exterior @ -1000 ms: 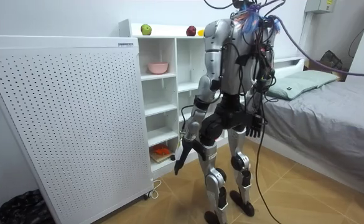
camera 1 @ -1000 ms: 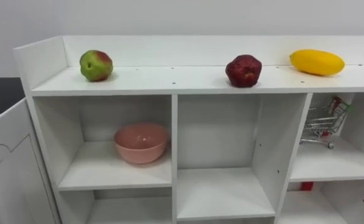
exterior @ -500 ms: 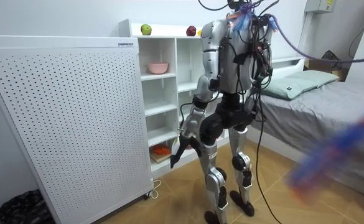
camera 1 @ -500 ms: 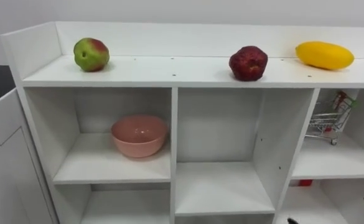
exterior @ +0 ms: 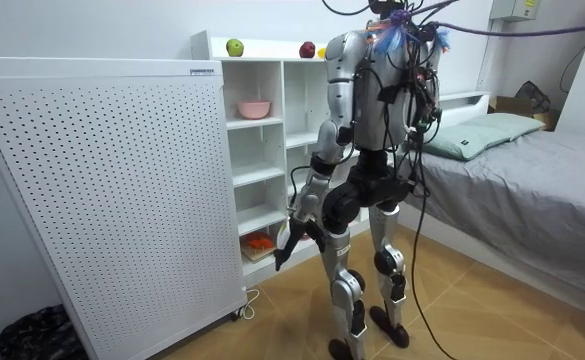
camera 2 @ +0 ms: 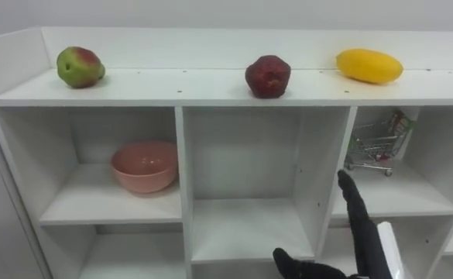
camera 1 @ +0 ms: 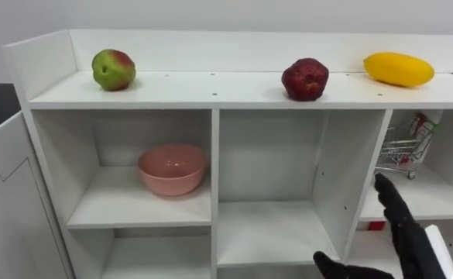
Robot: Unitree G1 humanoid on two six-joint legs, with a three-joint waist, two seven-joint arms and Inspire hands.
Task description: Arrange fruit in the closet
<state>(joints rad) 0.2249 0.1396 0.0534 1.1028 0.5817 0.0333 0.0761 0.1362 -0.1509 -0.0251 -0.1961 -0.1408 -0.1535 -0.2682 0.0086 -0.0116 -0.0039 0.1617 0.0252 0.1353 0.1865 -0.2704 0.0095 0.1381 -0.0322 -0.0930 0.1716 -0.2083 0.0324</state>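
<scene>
Change since half a second ago: the right hand [camera 1: 406,236] now stands in the lower right of the eye views, where there was almost nothing of it before. The fruit and the closet are unmoved.

Right hand: fingers [camera 1: 389,199] straight, close together and pointing up. The thumb [camera 1: 339,269] is spread well apart to the left. It holds nothing and touches nothing. It is raised in front of the closet's [camera 1: 211,91] right-hand compartments, with the fingertips at the level of the shelf under the toy trolley [camera 1: 403,147].

Left hand [exterior: 283,248]: seen in the room view, hanging low beside the thigh on the room view's left. Fingers relaxed and pointing down, empty.

Fruit, all on the closet's top board and well apart from one another:
- green-and-red apple [camera 1: 114,69], at the left end
- dark red fruit [camera 1: 304,79], above the middle column
- yellow fruit [camera 1: 397,69], long and lying on its side, at the right

Other contents:
- pink bowl [camera 1: 172,168], upright in the upper left compartment
- upper middle compartment, bare
- toy trolley, in the upper right compartment

Surroundings, room view: the robot stands upright facing the closet. A white perforated panel [exterior: 102,180] stands on the room view's left, a bed [exterior: 532,190] on its right.
</scene>
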